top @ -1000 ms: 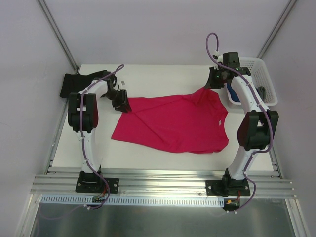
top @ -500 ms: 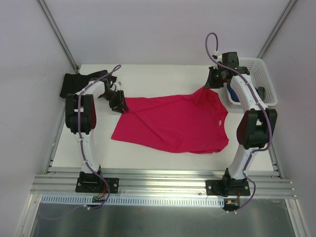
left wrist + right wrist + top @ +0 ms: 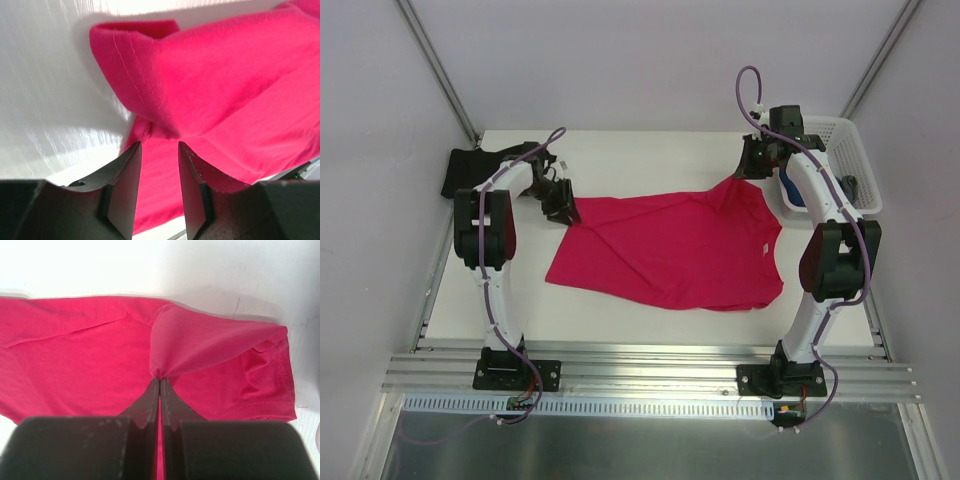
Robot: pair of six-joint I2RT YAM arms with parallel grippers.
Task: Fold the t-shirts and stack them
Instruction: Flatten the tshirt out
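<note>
Seemingly to stretch the crimson-pink t-shirt (image 3: pixel 670 250) flat, the right tool (image 3: pixel 160 380) pinched its far edge while the left tool (image 3: pixel 159 146), jaws apart, was poised at the bottom hem.

The crimson-pink t-shirt (image 3: pixel 670 250) lies spread and rumpled mid-table, its far right corner pinched up in my right gripper (image 3: pixel 160 379). The black t-shirt (image 3: pixel 460 175) lies bunched at the far-left corner.

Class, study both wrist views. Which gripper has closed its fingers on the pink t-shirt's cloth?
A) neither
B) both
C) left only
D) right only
D: the right gripper is shut on a raised fold of the pink t-shirt, while the left gripper stands open, a gap between its fingers.
</note>
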